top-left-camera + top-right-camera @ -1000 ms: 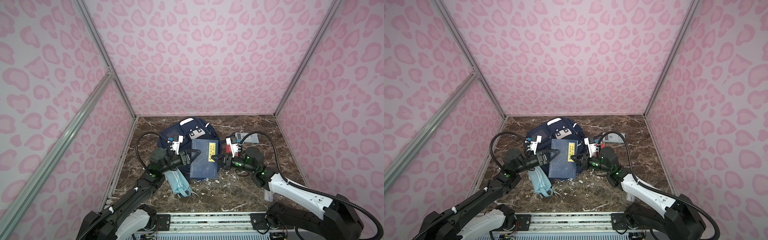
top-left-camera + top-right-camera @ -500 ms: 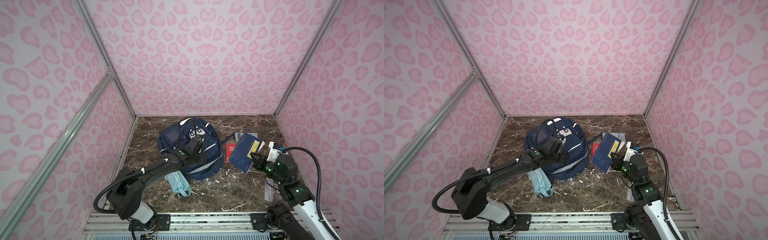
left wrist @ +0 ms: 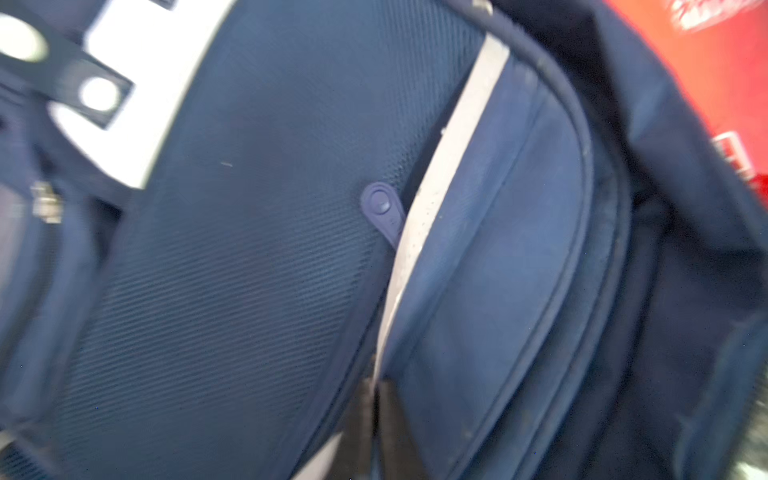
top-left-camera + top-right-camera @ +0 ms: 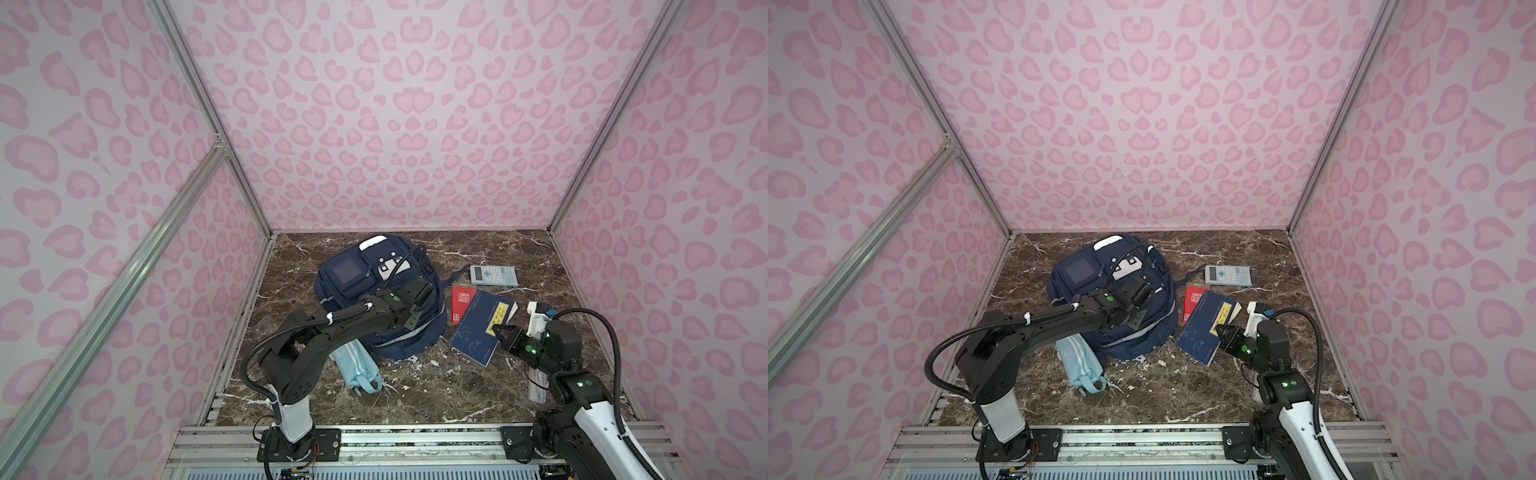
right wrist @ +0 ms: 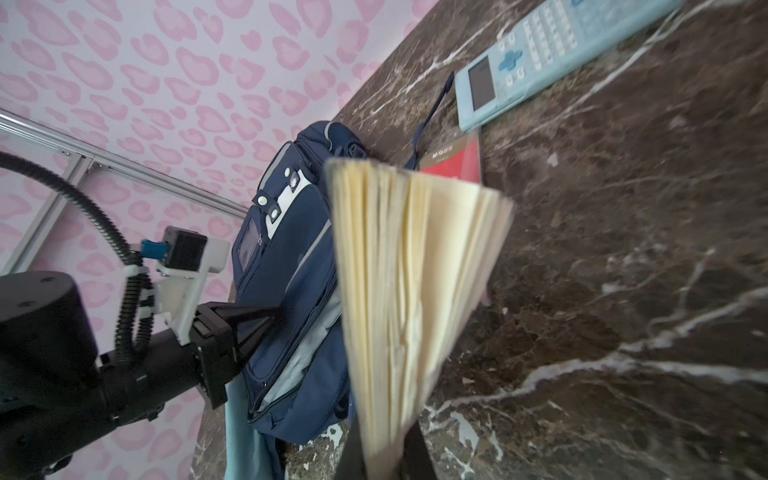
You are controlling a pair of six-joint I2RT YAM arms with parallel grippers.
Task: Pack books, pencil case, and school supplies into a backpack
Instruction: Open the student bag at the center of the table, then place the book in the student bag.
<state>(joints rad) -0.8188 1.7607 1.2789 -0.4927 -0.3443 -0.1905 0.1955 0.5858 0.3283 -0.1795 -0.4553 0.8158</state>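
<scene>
The navy backpack [image 4: 357, 278] [image 4: 1084, 274] [image 5: 286, 270] lies at the table's middle-left. My left gripper [image 4: 411, 321] [image 4: 1136, 320] [image 3: 376, 386] [image 5: 275, 311] is shut, its tips pressed at the seam beside a grey stripe on the backpack [image 3: 249, 249]; I cannot tell whether fabric is pinched. My right gripper [image 4: 496, 330] [image 4: 1219, 330] [image 5: 384, 449] is shut on the right edge of a dark-blue book [image 4: 478, 328] [image 4: 1202, 328] [image 5: 407, 270], which is tilted, its far end over the red booklet [image 4: 462, 301] [image 4: 1194, 301]. The aqua pencil case [image 4: 357, 365] [image 4: 1079, 361] lies by the backpack's near side.
A pale blue calculator [image 4: 493, 275] [image 4: 1228, 274] [image 5: 552, 54] sits behind the red booklet. A clear ruler pack [image 4: 536, 384] lies partly under my right arm. Pink patterned walls close in three sides, and a metal rail [image 4: 374, 440] runs along the front edge.
My right gripper carried the book from over the backpack to the right side. My left gripper left the book's edge, moved onto the backpack's right flank and shut.
</scene>
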